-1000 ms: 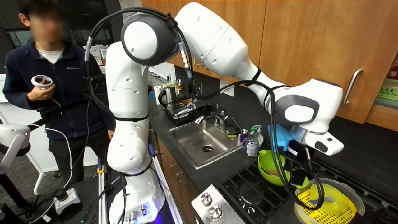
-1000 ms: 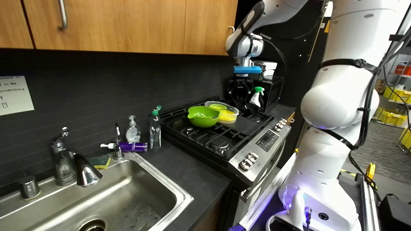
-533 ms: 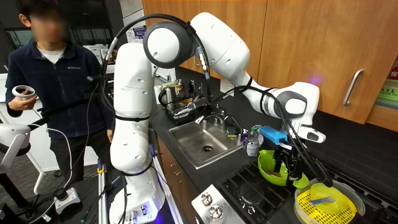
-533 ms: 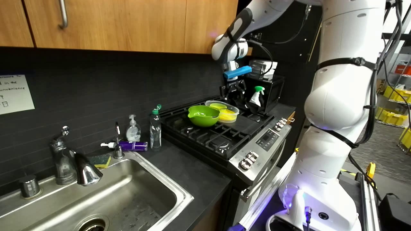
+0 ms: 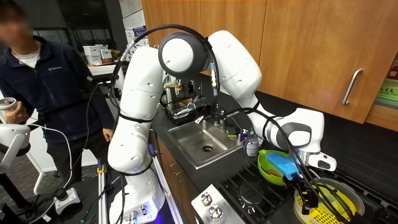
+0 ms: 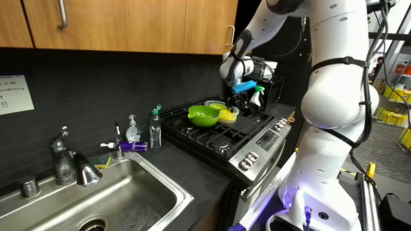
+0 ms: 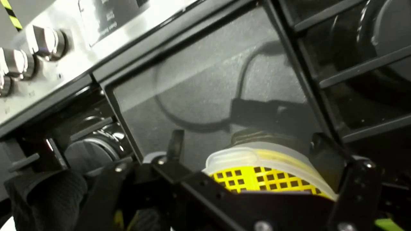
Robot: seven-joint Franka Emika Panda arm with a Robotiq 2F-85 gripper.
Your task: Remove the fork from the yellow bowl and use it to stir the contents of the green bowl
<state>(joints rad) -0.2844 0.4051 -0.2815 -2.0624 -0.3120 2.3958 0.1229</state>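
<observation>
The yellow bowl (image 5: pixel 321 215), with its gridded inside, sits in a clear-rimmed container on the stove. It also shows in an exterior view (image 6: pixel 227 116) and in the wrist view (image 7: pixel 249 179). My gripper (image 7: pixel 248 141) is open, its two fingers wide apart, low over this bowl; it also shows in an exterior view (image 5: pixel 307 203). A thin pale lilac edge (image 7: pixel 273 192) shows at the gripper body in the wrist view; I cannot tell if it is the fork. The fork is otherwise hidden by the gripper and cables. The lime-green bowl (image 5: pixel 263 160) with brown contents (image 5: pixel 272 173) stands beside; it also shows in an exterior view (image 6: pixel 203 117).
Black stove grates (image 5: pixel 236 186) lie under and around the bowls. The sink (image 5: pixel 203 140) and a clear soap bottle (image 5: pixel 252 146) stand beyond the green bowl. A spray bottle (image 6: pixel 257 96) stands behind the gripper. Wooden cabinets (image 5: pixel 311 56) hang above. A person (image 5: pixel 46 93) stands behind the arm.
My gripper has moved from beside and over the green bowl to lower over the yellow bowl. The fork, seen in the yellow bowl before, is now covered. The person has shifted left.
</observation>
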